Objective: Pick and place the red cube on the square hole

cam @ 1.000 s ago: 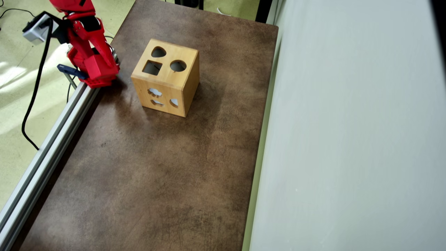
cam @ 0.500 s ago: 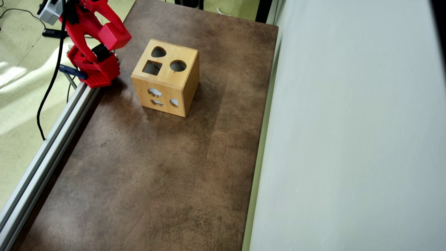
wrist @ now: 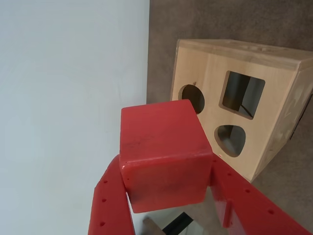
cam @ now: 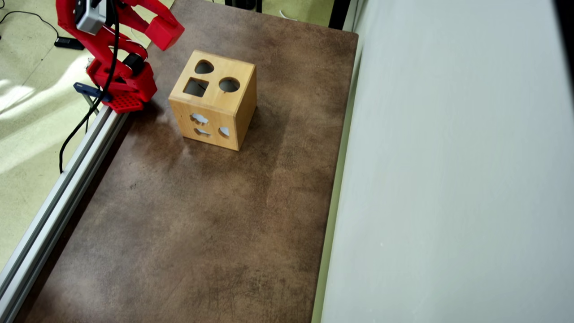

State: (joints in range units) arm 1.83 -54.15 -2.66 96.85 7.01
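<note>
While the claw (wrist: 168,196) grips the red cube (wrist: 164,154), the wooden box (cam: 213,101) – square hole (cam: 196,87) dark – sits apart.

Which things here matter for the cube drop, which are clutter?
Job:
- small bright-red matte cube, clamped in the red hand
- dark square hole
- light wooden sorter box

Clutter:
- round cutout
- teardrop cutout
- black cable

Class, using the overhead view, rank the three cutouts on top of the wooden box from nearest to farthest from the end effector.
1. Teardrop hole, the top corner toward the end effector, which grips the red cube.
2. Square hole, below the teardrop.
3. Round hole, far right.
</note>
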